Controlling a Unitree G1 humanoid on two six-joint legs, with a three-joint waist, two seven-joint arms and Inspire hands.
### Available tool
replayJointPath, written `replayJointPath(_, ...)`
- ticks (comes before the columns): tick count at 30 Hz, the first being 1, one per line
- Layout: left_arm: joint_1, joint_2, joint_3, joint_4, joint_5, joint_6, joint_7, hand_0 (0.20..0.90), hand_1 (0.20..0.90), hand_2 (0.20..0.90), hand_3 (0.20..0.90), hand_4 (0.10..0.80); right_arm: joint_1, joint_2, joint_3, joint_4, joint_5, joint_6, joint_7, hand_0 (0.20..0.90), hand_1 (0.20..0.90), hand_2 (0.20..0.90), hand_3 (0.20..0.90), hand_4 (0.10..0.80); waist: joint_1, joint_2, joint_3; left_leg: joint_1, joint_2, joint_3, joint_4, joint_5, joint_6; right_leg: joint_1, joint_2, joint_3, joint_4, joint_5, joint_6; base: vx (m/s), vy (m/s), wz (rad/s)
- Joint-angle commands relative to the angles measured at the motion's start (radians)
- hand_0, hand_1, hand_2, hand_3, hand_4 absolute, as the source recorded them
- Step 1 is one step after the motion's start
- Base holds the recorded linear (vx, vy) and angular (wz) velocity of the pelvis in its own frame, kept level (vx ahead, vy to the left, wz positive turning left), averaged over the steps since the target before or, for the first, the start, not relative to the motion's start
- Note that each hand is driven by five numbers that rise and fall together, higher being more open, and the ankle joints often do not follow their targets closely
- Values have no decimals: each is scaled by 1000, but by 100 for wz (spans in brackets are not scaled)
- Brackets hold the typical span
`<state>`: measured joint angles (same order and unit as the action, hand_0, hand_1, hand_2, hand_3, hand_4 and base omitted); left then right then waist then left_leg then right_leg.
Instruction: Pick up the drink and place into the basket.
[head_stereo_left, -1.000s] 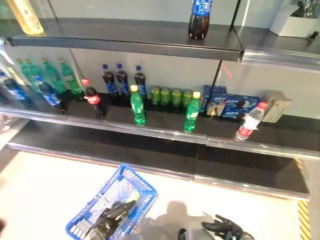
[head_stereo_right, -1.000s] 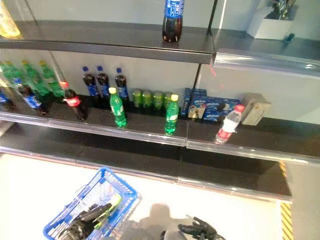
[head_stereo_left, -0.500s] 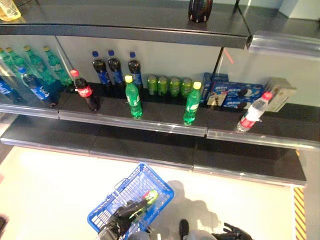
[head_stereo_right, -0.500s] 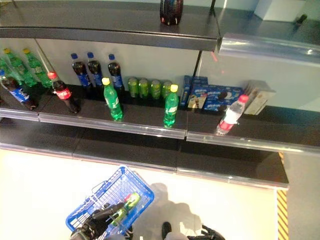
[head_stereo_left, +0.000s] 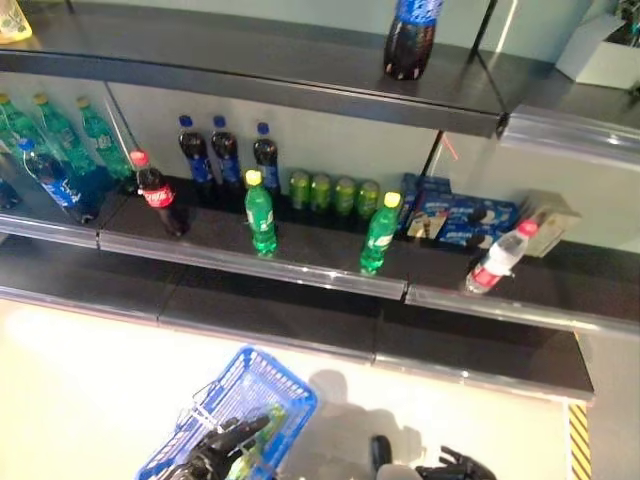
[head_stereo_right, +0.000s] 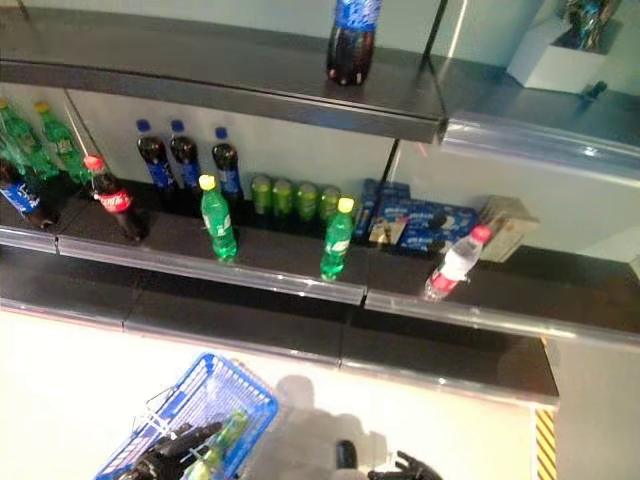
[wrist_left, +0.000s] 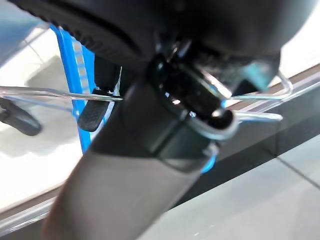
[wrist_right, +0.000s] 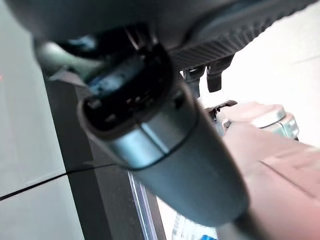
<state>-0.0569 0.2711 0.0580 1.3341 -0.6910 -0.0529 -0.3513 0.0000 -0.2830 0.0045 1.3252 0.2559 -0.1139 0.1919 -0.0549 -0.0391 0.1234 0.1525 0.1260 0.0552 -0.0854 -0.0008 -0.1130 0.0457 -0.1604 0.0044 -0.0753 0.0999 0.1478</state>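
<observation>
— Both hands hang low: left hand (head_stereo_left: 215, 445) over the blue basket (head_stereo_left: 272, 376), fingers seemingly curled on its wire handle; right hand (head_stereo_left: 455, 468) loosely open, empty.
— And the drink?
— A green bottle (head_stereo_left: 243, 462) lies lengthwise inside the basket, just beside the left hand.
</observation>
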Motion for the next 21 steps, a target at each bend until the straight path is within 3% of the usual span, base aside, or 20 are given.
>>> replayJointPath(1,-59,50,-4,-20,-3,-45,-67,300,300,300,200,100,-74,-22,4,-2,7,-13,9,900,900,900,900,800,7,23,7,-101,-2,-11,120,-28,73,-98,-29,1,145,-23,-9,122,-278,2)
replayJointPath(3,-58,41,-1,-23,19,-42,-61,300,300,300,200,100,-68,-23,13,-3,15,-15,-4,900,900,900,900,800,12,19,3,-110,20,-16,139,-18,57,-83,-34,-39,150,-39,-16,124,-203,32)
replayJointPath(7,-43,25,-23,-29,14,-58,-58,300,300,300,200,100,-50,-41,-21,3,56,-32,-9,900,900,900,900,800,5,27,0,-98,66,32,98,29,35,-43,-31,-111,133,-60,-27,77,-51,53)
replayJointPath(12,-44,21,-15,-26,3,-57,-55,300,300,300,200,100,-48,-50,-36,11,57,-40,-2,900,900,900,900,800,8,45,-16,-78,56,9,42,38,17,-16,-34,-137,99,-65,-25,49,55,20)
replayJointPath(21,-31,36,29,-18,-20,-57,-58,300,300,300,200,100,-34,-43,-42,23,15,-39,-2,900,900,900,900,800,10,51,-44,-32,44,20,-2,18,16,36,-35,-149,48,-67,-14,53,31,0)
